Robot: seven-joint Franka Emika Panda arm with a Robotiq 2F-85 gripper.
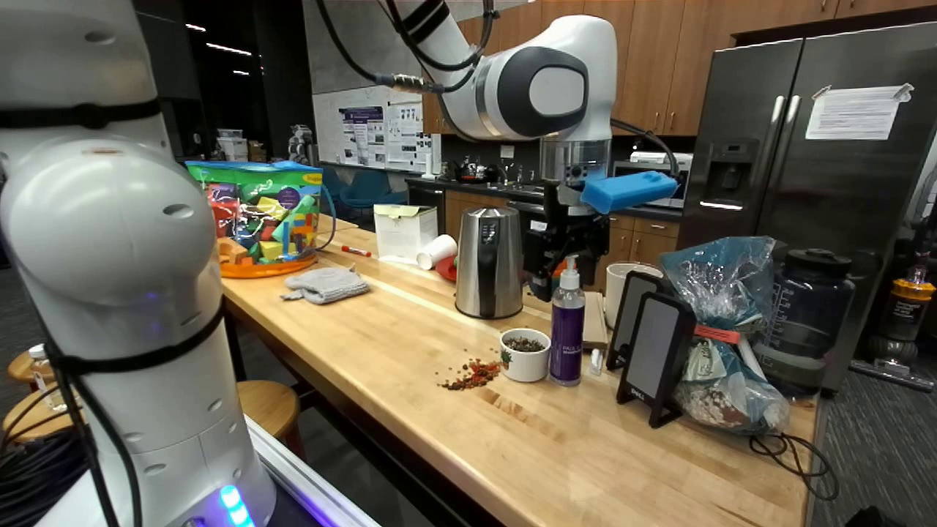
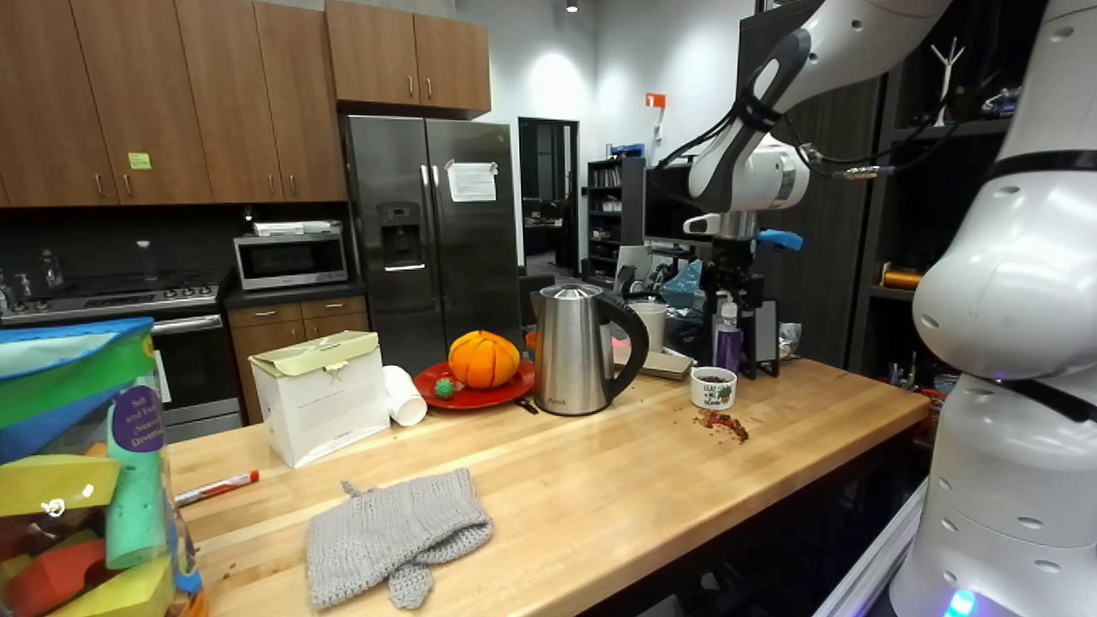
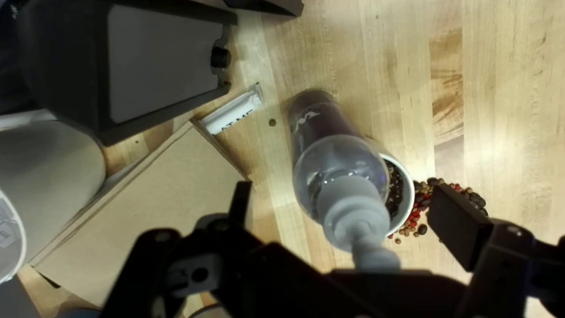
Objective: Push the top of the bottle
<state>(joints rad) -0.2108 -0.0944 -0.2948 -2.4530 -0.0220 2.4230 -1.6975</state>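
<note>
Over the counter (image 1: 410, 322), the hand (image 3: 342, 196) is held wide (nothing gripped) near the pump (image 1: 570, 274), presumably for pressing.

Arm (image 1: 543, 82) bent; wrist (image 1: 575, 157) pointing down; jaws hanging beneath it, parted wide.

White arm (image 1: 102, 219), black cables (image 1: 486, 34), 2-fingered gripper (image 3: 346, 203)
</note>
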